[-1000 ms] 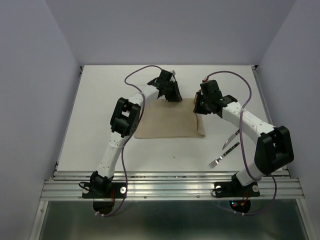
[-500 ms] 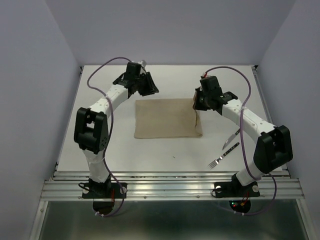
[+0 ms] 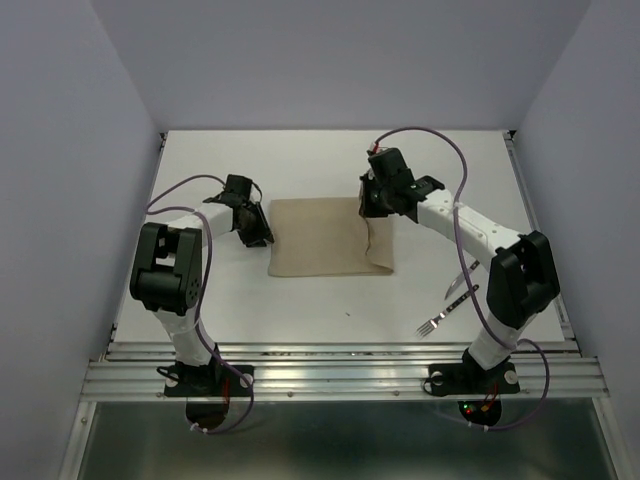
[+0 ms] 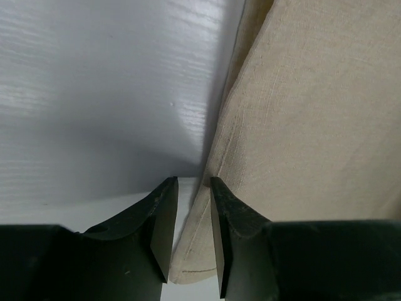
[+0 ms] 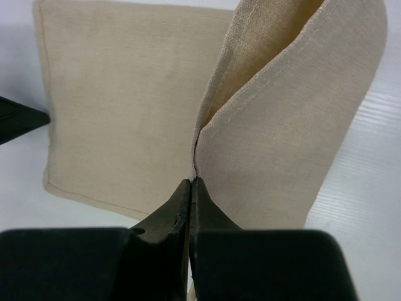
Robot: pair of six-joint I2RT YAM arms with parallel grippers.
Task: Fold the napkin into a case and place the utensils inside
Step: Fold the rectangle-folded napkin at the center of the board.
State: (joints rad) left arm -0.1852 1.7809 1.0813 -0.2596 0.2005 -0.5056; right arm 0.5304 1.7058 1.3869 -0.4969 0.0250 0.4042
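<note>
Two arms work at the napkin (image 3: 318, 243), which lies as a beige-tan rectangle near the middle of the white table (image 3: 330, 155).

Right gripper (image 5: 191, 183): jaws pressed together on the cloth, with no gap showing between them in the right wrist view. They pinch a stitched hem where two layers of the napkin meet. From that pinch the fabric rises and bends over in a loose fold, its inner face a deeper yellow-tan. The rest of the napkin lies flat on the table behind the fold. In the top view this gripper sits at the far right part of the napkin, and the right-hand strip of cloth stands raised off the surface.

Left gripper (image 4: 193, 183): jaws apart by a narrow gap. The left wrist view shows them set over the napkin's left edge, with a hemmed corner of the cloth and a strip of bare table visible through the gap. Whether either finger touches the cloth cannot be told. The overhead view places this gripper just at the middle of the left edge of the napkin.

Utensils: the fork (image 3: 450, 310) and the knife (image 3: 462, 277) lie on the table well to the right of the napkin, near each other, both set at a slant. Neither gripper is near them.
</note>
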